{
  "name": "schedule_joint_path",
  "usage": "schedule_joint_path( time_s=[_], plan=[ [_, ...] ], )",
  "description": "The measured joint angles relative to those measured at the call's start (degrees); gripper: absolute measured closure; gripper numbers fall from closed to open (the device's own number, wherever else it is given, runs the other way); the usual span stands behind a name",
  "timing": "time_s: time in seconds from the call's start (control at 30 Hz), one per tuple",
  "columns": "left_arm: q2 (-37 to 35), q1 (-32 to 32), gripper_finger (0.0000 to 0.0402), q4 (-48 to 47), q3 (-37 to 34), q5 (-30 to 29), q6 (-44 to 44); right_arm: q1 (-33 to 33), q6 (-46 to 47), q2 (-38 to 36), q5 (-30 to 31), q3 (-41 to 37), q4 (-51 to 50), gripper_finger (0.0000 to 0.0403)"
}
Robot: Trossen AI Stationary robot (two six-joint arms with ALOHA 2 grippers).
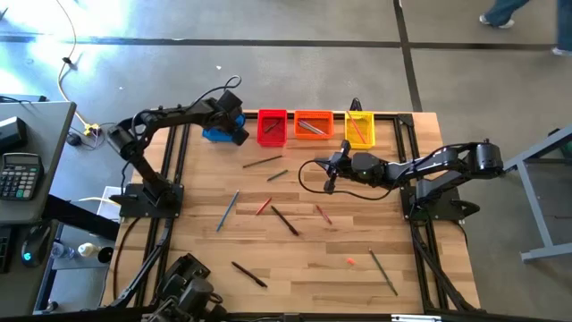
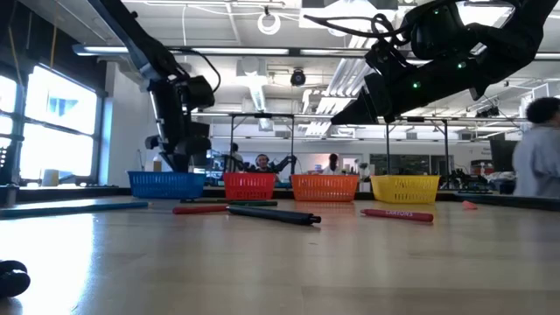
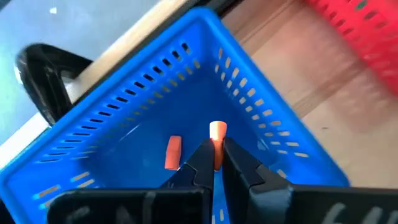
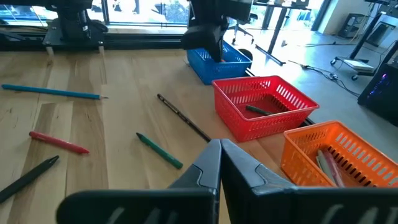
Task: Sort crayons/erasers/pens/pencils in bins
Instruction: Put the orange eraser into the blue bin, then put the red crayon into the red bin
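A wooden tabletop (image 1: 295,250) seen from above, with two dark robot arms reaching in from either side. Along the far edge stand four small open bins in a row: the blue bin (image 1: 214,135) at the left, then the red bin (image 1: 272,128), the orange bin (image 1: 312,125) and the yellow bin (image 1: 359,128) at the right.

The left gripper (image 3: 214,163) hangs over the blue bin, pointing down into it. Its fingers (image 3: 198,163) are nearly closed, pinching a small orange-pink eraser (image 3: 217,138) that sticks out from between the tips, above the bin's floor. A second eraser (image 3: 173,152) lies loose on the blue bin's floor, just beside the held one.

The right gripper (image 1: 330,175) hovers over the middle of the tabletop, nearer than the orange and yellow bins. Its fingers (image 4: 208,168) are pressed together with nothing between them.

The red bin holds a dark green stick (image 4: 257,110). The orange bin holds a few sticks too. Scattered across the tabletop are long thin sticks: a blue one (image 4: 51,92), a red one (image 4: 59,142), a green one (image 4: 159,150) and a dark one (image 4: 183,120). A tiny pink-red lump (image 1: 350,262) lies toward the near right of the tabletop, well apart from the bins.
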Motion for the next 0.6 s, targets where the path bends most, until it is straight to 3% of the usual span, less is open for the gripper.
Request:
schedule_joint_path(
  time_s=[0.17,0.37,0.6],
  plan=[
    [1.7,0.4,0.0392,-0.4,0.0,-0.3,-0.3,0.0,-0.5,0.0,-1.0,0.0,-0.1,0.0403],
    [1.8,0.4,0.0354,-0.5,0.0,-0.7,-0.3,0.0,-0.8,0.0,-1.0,0.0,-0.1,0.0403],
    [-1.4,-0.1,0.0321,-0.6,0.0,-1.8,1.0,0.0,-1.3,0.0,-1.0,0.0,0.0,0.0403]
  ],
)
